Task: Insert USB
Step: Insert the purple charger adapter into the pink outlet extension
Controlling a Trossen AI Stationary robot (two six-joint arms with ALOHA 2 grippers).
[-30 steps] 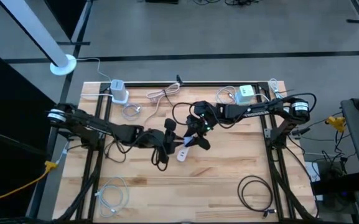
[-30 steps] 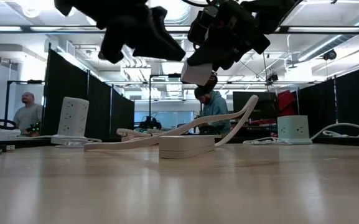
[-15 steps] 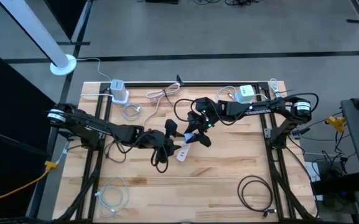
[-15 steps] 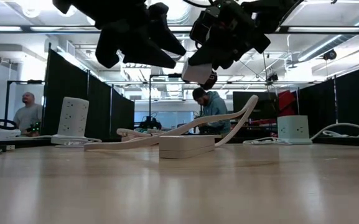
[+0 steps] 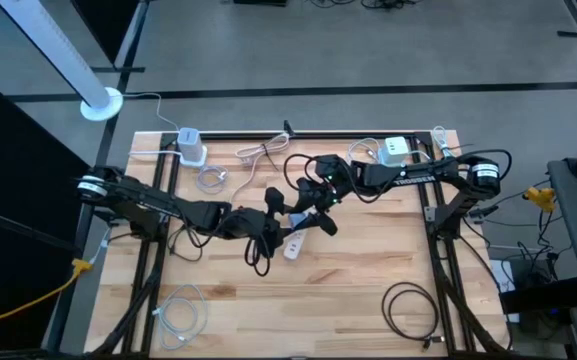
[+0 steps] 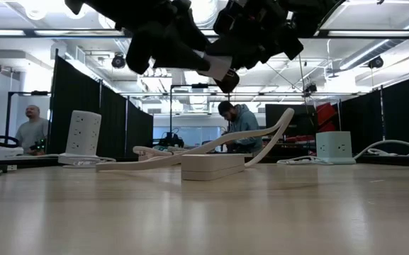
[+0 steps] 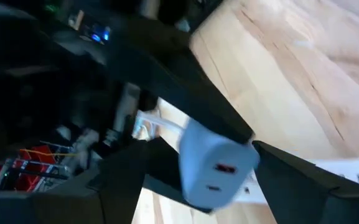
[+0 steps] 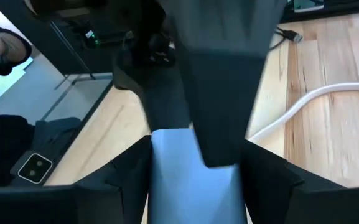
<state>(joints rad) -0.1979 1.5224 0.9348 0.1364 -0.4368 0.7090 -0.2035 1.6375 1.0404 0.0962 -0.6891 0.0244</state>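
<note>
The right tool (image 5: 313, 205) grips a white charger block (image 7: 216, 167) above the middle of the wooden surface (image 5: 368, 290), lifted so its port face is reachable. In the left wrist view that face, with two ports, points toward the left tool (image 5: 280, 208), whose fingers are spread and empty. The block's long axis appears to run along the right tool's fingers.
</note>
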